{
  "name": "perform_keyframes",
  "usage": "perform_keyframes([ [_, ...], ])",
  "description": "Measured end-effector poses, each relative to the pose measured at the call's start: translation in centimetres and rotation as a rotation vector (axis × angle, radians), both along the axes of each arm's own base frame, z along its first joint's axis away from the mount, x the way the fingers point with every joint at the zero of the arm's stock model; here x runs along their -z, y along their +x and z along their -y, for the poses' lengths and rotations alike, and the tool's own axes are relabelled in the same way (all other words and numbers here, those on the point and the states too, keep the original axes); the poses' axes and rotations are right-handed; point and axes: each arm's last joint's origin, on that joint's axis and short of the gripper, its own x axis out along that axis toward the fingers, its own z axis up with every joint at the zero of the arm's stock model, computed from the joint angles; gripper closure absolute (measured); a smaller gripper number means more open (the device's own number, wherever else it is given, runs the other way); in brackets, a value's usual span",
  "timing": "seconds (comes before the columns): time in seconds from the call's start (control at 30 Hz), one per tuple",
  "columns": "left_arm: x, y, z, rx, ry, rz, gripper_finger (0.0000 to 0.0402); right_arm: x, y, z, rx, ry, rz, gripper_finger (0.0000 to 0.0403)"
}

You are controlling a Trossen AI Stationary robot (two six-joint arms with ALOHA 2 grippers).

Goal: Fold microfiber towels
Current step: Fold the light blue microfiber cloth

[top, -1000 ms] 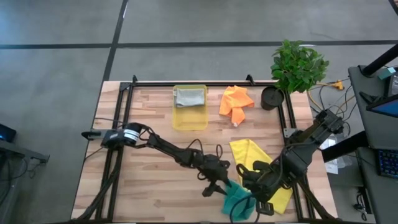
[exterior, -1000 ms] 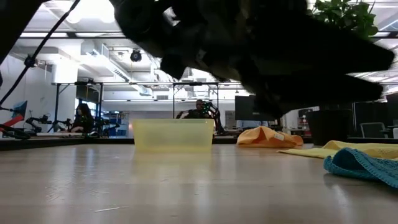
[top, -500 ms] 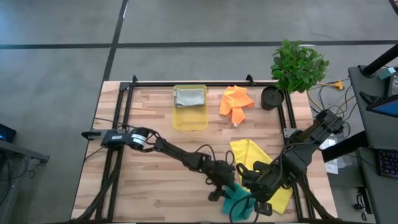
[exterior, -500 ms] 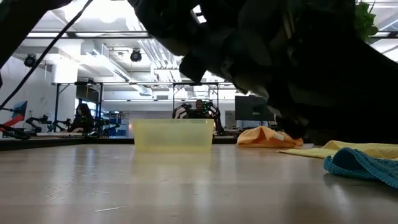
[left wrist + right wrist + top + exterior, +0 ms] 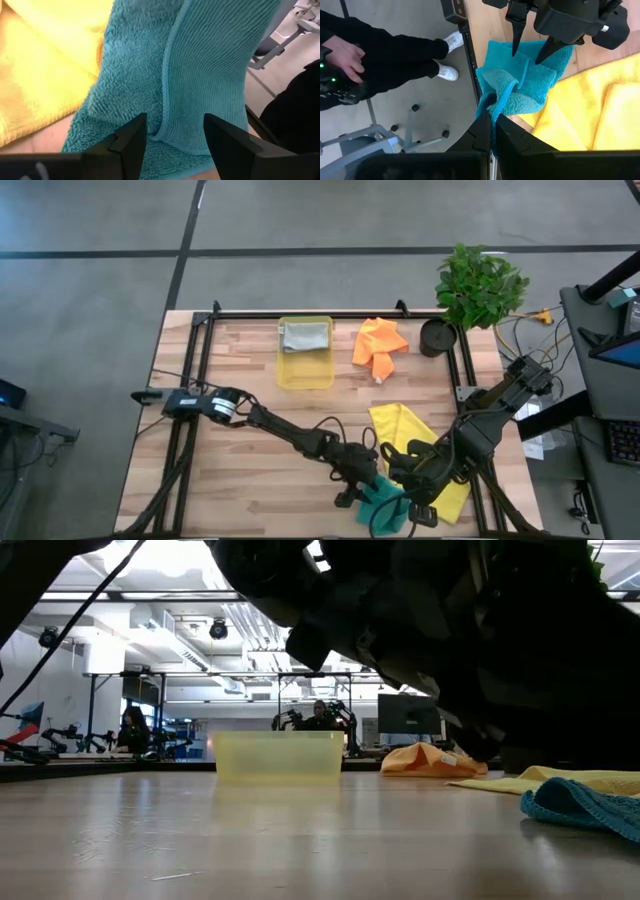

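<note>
teal towel (image 5: 382,502) at tabletop's near edge | right gripper (image 5: 492,119) clamped on its lifted corner | left gripper (image 5: 172,131) spread, empty, low at its left side

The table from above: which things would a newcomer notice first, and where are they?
Both arms meet over the teal towel at the near edge of the table: the right gripper is shut on a raised edge of it, and the open left gripper points down at it. Beside it lies the yellow towel; at the far side are the orange towel and a yellow tray holding the grey towel.
</note>
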Motion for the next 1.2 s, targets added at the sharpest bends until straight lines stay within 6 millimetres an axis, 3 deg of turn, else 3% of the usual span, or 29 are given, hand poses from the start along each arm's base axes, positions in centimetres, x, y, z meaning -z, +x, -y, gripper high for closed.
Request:
perform_keyframes([
  [0.4,-0.7,0.3,0.3,-0.038,-0.018,0.006,0.0222,0.0,0.0,0.0,0.000,0.006,0.006,0.0394],
  [0.73,-0.6,0.0,1.2,-0.066,0.013,0.008,0.0278,-0.1,0.1,-0.1,0.010,0.019,0.013,0.0394],
  [1.2,-0.2,-0.2,1.9,-0.090,0.018,-0.020,0.0280,-0.2,0.2,-0.2,0.016,0.031,0.022,0.0394],
])
